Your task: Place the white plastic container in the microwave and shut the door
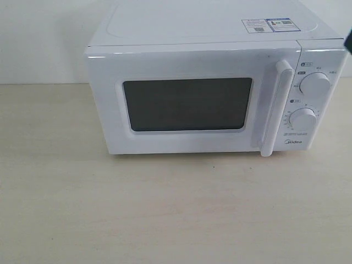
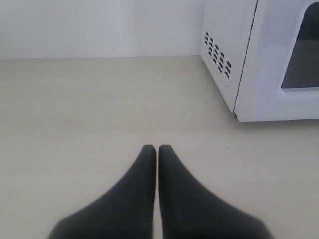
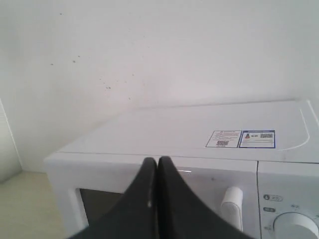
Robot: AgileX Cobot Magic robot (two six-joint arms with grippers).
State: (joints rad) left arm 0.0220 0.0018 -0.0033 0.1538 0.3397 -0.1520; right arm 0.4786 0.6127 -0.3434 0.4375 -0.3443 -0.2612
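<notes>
Exterior view: microwave (image 1: 192, 27) on the surface (image 1: 165, 209), door (image 1: 187, 104) shut. Pinched closed and empty, the left end effector (image 2: 157, 149) hangs over the surface, the microwave ahead and apart. Also closed and empty, the right end effector (image 3: 157, 160) hovers near the microwave's top front edge.

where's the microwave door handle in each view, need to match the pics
Exterior view: the handle stands upright on the door, between the dark window and the dials.
Left wrist view: not in it; the picture cuts the door off at the window.
Right wrist view: its upper end shows between the right gripper and a dial.
Shared landmark: the dark window, in all three.
</notes>
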